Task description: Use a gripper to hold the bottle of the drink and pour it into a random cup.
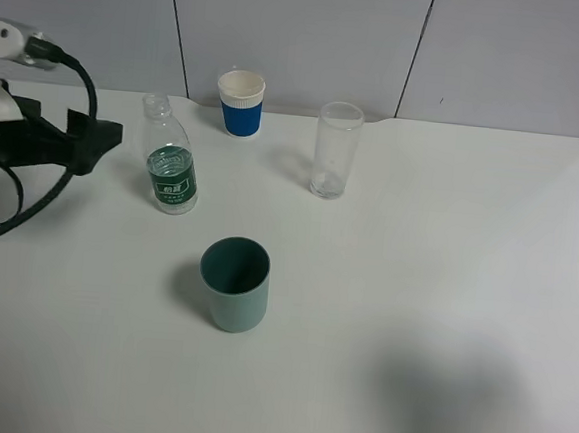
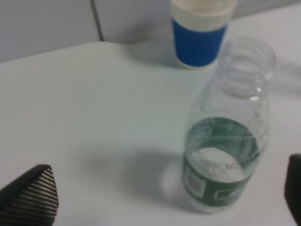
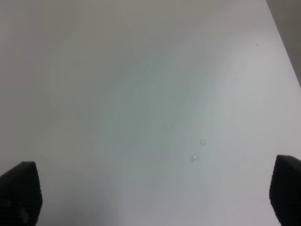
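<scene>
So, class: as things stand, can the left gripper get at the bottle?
Probably yes. The left gripper is open, level with the bottle and just beside it, with bare table between them. The blue cup stands behind, out of the path.

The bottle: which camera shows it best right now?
Left wrist view: the bottle stands large, right of centre, open mouth and green label visible. Exterior high shows the bottle whole but small. Right wrist view shows only bare table.

1 clear plastic bottle with a green label [image 1: 171, 173], 3 drinking vessels on 1 white table [image 1: 444, 289]: 1 blue-and-white paper cup [image 1: 241, 103], 1 tall clear glass [image 1: 336, 150], 1 teal cup [image 1: 234, 283], 2 grippers, 1 left gripper [image 1: 100, 141], 1 right gripper [image 3: 155, 197]
</scene>
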`<state>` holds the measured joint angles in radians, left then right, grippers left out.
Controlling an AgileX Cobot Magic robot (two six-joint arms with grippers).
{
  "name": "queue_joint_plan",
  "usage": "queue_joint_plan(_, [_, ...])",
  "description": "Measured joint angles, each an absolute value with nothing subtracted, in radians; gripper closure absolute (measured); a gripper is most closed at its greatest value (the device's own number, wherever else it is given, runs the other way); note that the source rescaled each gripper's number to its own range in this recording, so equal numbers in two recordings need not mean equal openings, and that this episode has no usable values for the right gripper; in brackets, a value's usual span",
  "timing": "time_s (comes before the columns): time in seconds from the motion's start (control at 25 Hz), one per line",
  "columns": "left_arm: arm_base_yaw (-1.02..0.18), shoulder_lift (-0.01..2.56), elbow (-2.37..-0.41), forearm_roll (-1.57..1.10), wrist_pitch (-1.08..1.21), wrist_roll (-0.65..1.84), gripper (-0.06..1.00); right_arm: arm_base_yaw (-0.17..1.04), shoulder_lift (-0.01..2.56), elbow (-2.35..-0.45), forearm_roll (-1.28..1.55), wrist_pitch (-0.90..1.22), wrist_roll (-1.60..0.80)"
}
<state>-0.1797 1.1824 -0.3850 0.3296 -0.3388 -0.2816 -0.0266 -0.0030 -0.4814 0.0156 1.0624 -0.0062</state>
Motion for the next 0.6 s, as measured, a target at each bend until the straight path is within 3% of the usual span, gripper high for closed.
queue_joint_plan(0.2, [-0.180, 0.987, -0.429, 0.298, -0.063, -0.283, -0.02, -0.027, -0.003, -0.481, 0.016, 1.062, -0.006])
queue_joint_plan(0.6, [-0.180, 0.790, -0.757, 0.296, 0.604, -0.216, -0.02, -0.027, -0.003, -0.481, 0.016, 1.062, -0.006])
